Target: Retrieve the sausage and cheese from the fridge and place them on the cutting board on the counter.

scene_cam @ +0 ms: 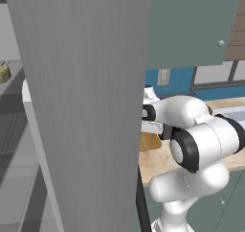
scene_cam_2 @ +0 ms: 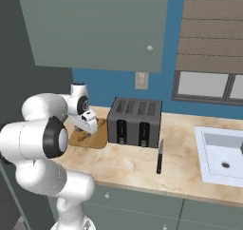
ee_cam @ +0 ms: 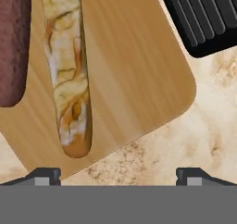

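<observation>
Jaws spread wide and empty, the gripper (scene_cam_2: 89, 123) hangs just above the cutting board (scene_cam_2: 97, 139) at the counter's (scene_cam_2: 142, 165) left end, beside the toaster (scene_cam_2: 134, 122). On the board lie the sausage (ee_cam: 13, 42) and a pale stick-shaped item (ee_cam: 69, 75) — the sausage step looks done. The cheese (scene_cam: 4, 74) sits on a shelf in the fridge (scene_cam: 86, 106); next comes lifting clear, then reaching in for it.

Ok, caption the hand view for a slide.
Open pincer above the cutting board, sausage beside a pale stick-shaped item.
</observation>
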